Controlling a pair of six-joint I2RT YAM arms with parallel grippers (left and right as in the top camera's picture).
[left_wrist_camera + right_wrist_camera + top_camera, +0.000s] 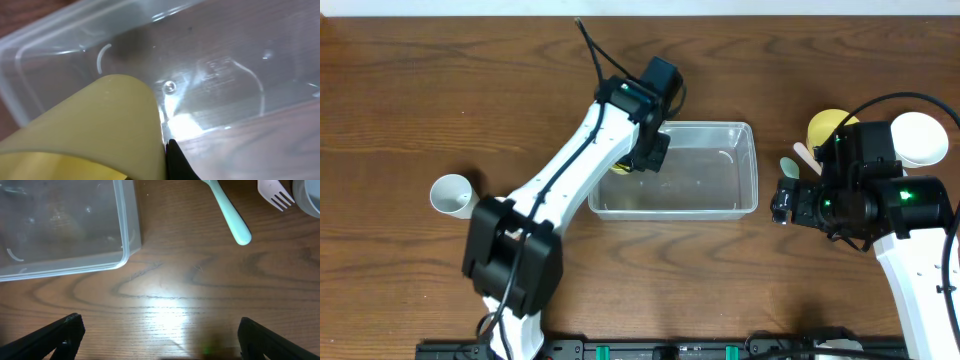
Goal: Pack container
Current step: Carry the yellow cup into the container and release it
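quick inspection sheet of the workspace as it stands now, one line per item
surface: wooden table, brown grain, no spills seen
job's things: clear container mid-table, looks empty; pale yellow cup held over its left end
clutter: white cup at left; yellow bowl, white bowl, teal spoon and white fork right of the container
grippers: left gripper shut on the pale yellow cup; right gripper open, holding nothing, over the table
cables: black cable off the left arm; second black cable loops over the right arm
surroundings: black rail along the near edge
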